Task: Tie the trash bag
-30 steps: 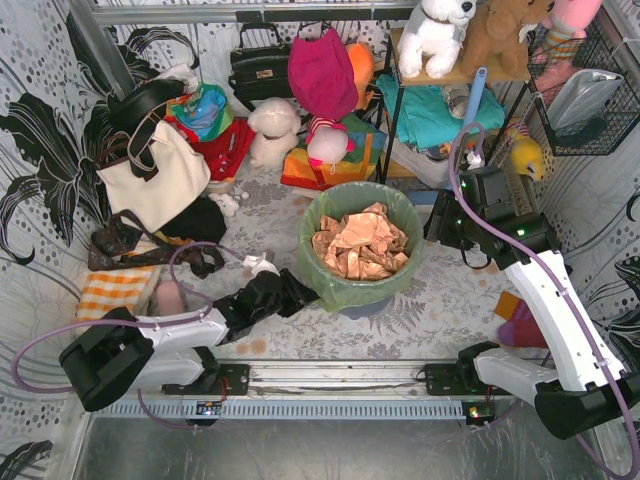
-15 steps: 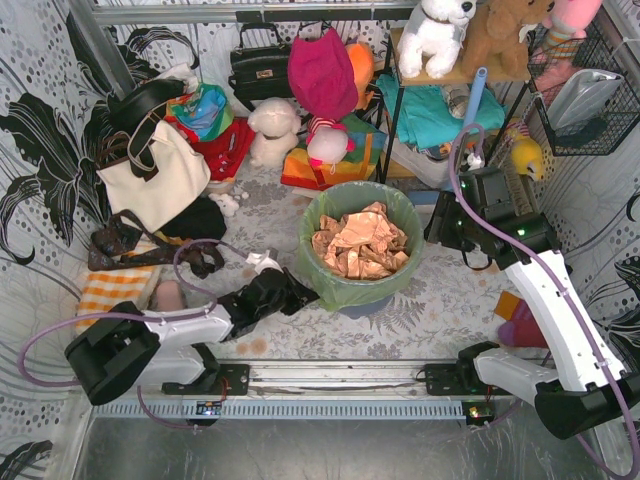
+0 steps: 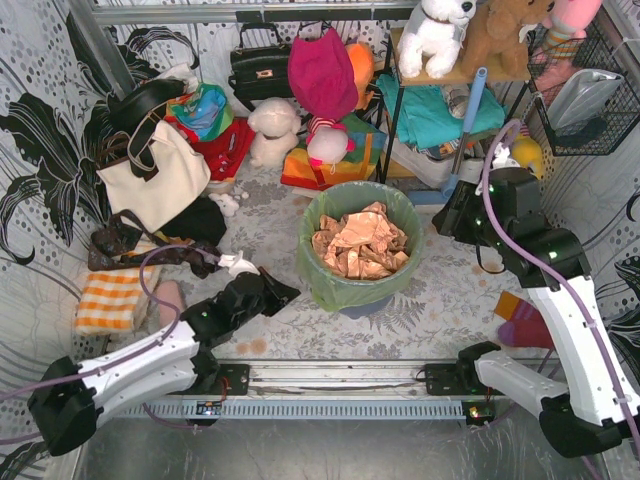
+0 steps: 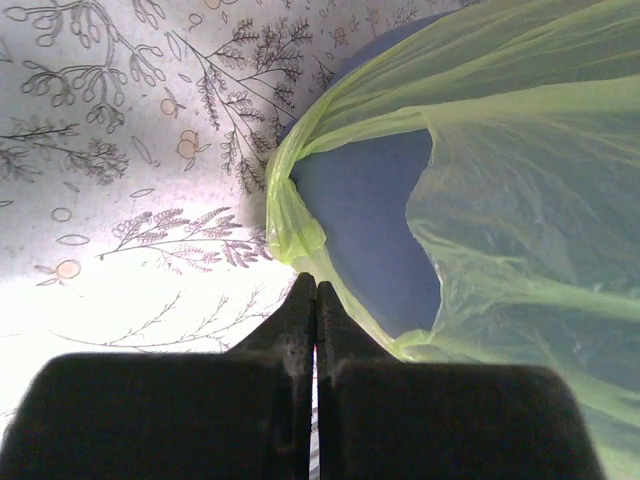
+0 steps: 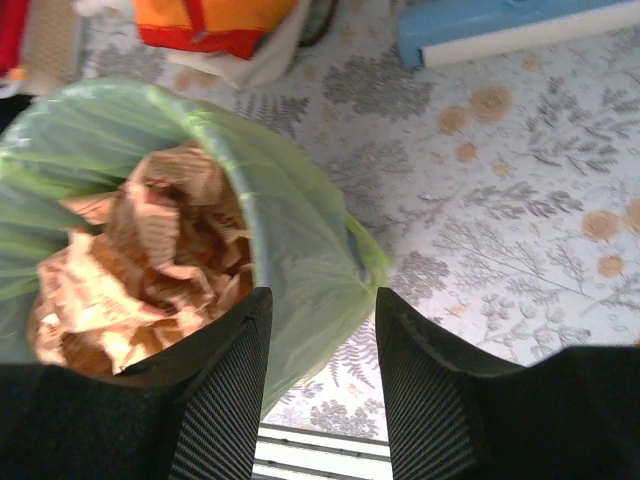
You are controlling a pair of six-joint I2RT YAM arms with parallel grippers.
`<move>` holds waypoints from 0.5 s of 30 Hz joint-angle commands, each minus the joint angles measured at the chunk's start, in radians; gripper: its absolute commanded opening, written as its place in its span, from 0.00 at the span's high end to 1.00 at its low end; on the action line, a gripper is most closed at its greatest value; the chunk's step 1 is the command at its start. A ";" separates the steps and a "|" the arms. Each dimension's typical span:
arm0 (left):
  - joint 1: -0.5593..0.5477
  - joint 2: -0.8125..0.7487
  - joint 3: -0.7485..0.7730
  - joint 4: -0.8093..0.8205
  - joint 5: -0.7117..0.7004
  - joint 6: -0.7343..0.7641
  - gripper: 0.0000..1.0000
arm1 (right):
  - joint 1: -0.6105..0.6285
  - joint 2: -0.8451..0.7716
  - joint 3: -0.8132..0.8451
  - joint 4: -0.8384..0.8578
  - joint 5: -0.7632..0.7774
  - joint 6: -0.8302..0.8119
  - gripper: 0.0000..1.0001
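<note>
At the left of the floral-printed bench [image 3: 455, 295], low beside the bin: left pincer [image 4: 315, 290], fingers pressed flat together, holding nothing, the very tips just short of the green film. Just right of it, a small gap away from those tips and draped over a round blue-grey bin [image 4: 365, 230]: thin translucent light-green plastic trash bag [image 3: 345, 292], standing mid-bench, mouth wide open, rim turned down over the bin's outside, heaped with crumpled brown paper [image 3: 360, 245]. Judged featherlight, limp and slick: apt to slide out of a shallow pinch, to stretch or tear under a hard tug, and to keep no shape once lifted off the rim. Probably best taken by the loose turned-down skirt at two opposite sides, bunched into a thick fold rather than a single layer, with enough slack left above the paper to cross and knot. Further right, above and just outside the bin's right rim: right pincer [image 5: 320, 300], fingers spread apart, holding nothing, the bag's hanging skirt framed in the gap below them but, so far as can be told from the wrist view, not touched.
</note>
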 commanded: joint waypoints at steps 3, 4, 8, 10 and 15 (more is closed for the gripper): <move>-0.002 -0.107 0.041 -0.162 -0.049 0.018 1.00 | 0.004 -0.040 0.020 0.174 -0.228 -0.063 0.55; -0.002 -0.100 0.038 -0.149 -0.035 0.026 1.00 | 0.005 -0.038 0.019 0.194 -0.258 -0.068 0.54; -0.002 -0.001 0.010 -0.009 0.046 -0.015 0.75 | 0.005 -0.027 0.023 0.212 -0.324 -0.079 0.55; -0.002 0.055 -0.030 0.131 0.099 -0.070 0.65 | 0.005 -0.029 0.020 0.210 -0.322 -0.079 0.55; -0.002 0.144 -0.121 0.407 0.130 -0.195 0.39 | 0.005 -0.040 0.010 0.210 -0.311 -0.078 0.55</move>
